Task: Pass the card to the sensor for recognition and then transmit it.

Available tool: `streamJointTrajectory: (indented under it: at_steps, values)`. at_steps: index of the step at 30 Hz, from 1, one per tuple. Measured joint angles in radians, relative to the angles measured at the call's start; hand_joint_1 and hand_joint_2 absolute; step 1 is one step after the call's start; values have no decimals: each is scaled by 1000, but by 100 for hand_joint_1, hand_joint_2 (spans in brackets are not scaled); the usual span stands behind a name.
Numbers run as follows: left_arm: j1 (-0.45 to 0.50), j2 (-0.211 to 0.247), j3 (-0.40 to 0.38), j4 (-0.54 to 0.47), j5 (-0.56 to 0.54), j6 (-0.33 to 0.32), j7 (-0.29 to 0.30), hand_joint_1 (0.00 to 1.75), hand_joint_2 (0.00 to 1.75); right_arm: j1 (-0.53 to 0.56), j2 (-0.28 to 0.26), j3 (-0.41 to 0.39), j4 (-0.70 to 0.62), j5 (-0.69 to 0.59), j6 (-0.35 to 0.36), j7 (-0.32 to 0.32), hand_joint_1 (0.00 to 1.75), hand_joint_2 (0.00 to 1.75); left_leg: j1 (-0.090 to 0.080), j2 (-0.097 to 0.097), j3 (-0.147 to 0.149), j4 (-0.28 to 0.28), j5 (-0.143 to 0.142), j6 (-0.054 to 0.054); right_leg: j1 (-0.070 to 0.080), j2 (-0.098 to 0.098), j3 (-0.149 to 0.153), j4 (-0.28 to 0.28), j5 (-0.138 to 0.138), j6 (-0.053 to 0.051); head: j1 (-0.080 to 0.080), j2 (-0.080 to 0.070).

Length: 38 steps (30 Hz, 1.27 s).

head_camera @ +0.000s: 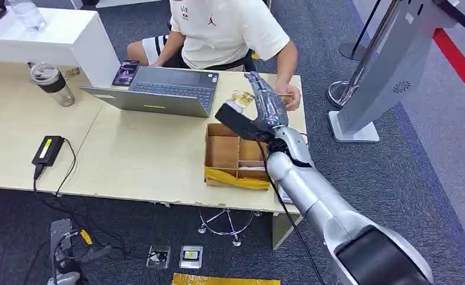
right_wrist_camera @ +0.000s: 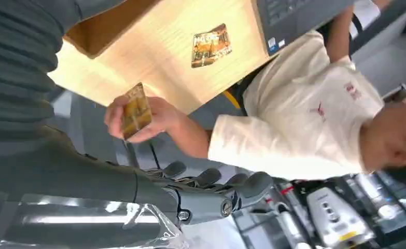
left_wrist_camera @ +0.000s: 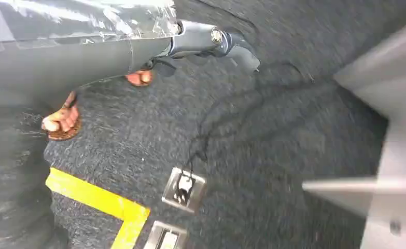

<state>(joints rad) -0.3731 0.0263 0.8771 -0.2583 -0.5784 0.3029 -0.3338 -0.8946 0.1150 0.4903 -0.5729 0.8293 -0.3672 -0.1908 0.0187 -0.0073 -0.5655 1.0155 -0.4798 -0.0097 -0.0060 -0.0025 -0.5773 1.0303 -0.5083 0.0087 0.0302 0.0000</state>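
A seated person's hand [head_camera: 291,97] holds a golden card [head_camera: 284,98] at the table's far right corner; up close the same card [right_wrist_camera: 136,111] is pinched in their fingers. My right hand [head_camera: 266,101] hovers just left of it, fingers stretched and apart, holding nothing. From the wrist, the right hand [right_wrist_camera: 211,194] is apart from the card. A second card [head_camera: 242,98] lies flat on the table beside the laptop, also seen as a card [right_wrist_camera: 211,45] on the wood. The grey sensor kiosk [head_camera: 390,77] stands on the floor to the right. My left hand [left_wrist_camera: 211,39] hangs over the carpet, holding nothing.
An open cardboard box [head_camera: 236,154] with dividers sits under my right forearm. A laptop [head_camera: 158,92], a phone [head_camera: 127,72], a lidded cup [head_camera: 53,83] and a power adapter [head_camera: 47,149] are on the table [head_camera: 129,160]. Floor sockets [left_wrist_camera: 184,182] and yellow tape [left_wrist_camera: 97,199] lie below.
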Motion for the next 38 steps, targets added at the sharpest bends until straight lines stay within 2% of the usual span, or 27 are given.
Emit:
streamJointTrajectory:
  at_steps: [2, 4, 7, 10, 15, 19, 24, 27, 29, 33, 38]
  values:
    - [26, 6, -12, 0, 42, 20, -4, 0, 175, 40, -50, -37, -98, -64, 22, 17, 0, 175, 0, 0, 1, 0, 0, 0, 0, 0, 1, -1, 0, 0, 0, 0]
    - [57, 9, -26, 0, 73, 47, -19, 0, 175, 100, -136, -109, -233, -148, 25, 50, 0, 175, -1, -1, 0, 0, -1, 2, -1, -2, 1, -3, 0, 0, -1, 0]
    - [97, 11, -39, 2, 98, 76, -26, 0, 175, 166, -251, -225, -360, -285, 4, 60, 0, 175, -1, -3, -1, 1, -2, 3, -1, -4, 2, -5, 0, 1, 1, 0]
    - [126, 22, -45, 5, 120, 91, -26, 0, 175, 241, -356, -350, -430, -421, -58, 29, 0, 175, -1, 0, 0, 0, -3, 4, -1, -2, 4, -6, 1, 2, 1, 0]
    - [166, 35, -45, 11, 151, 99, -26, 0, 175, 324, -434, -484, -428, -655, -147, -70, 0, 175, 0, 4, -1, 0, -5, 5, -1, 2, 2, -6, 1, 2, 0, 0]
    - [187, 39, -45, 17, 163, 100, -23, 0, 175, 360, -452, -569, -320, -848, -179, -158, 0, 175, 1, 4, -1, 0, -5, 5, 0, 1, 2, -6, 1, 1, 0, 0]
    - [192, 43, -46, 23, 168, 118, 21, 0, 175, 416, -439, -614, -167, -935, -181, -143, 0, 175, 2, 4, -1, -1, -5, 4, 1, 2, 2, -6, 0, 1, 0, 0]
    - [192, 43, -47, 28, 166, 118, 49, 0, 175, 473, -403, -620, -59, -899, -143, -56, 0, 175, 3, 3, -1, -1, -5, 3, 3, 1, 3, -6, -1, 1, 0, 0]
    - [193, 42, -50, 31, 159, 118, 67, 0, 175, 521, -369, -617, 17, -851, -105, 45, 0, 175, 3, 1, -2, -1, -6, 3, 3, -2, 3, -6, -1, 1, 0, 0]
    - [196, 43, -56, 36, 152, 115, 96, 0, 175, 613, -324, -588, 110, -757, -50, 153, 0, 175, 4, -2, -2, -1, -6, 2, 4, -3, 3, -6, -3, -1, 0, 0]
    - [198, 49, -71, 41, 127, 89, 119, 0, 175, 709, -280, -546, 197, -735, 89, 312, 0, 175, 4, -1, -2, -1, -7, 1, 4, -3, 3, -6, -4, -1, 0, 0]
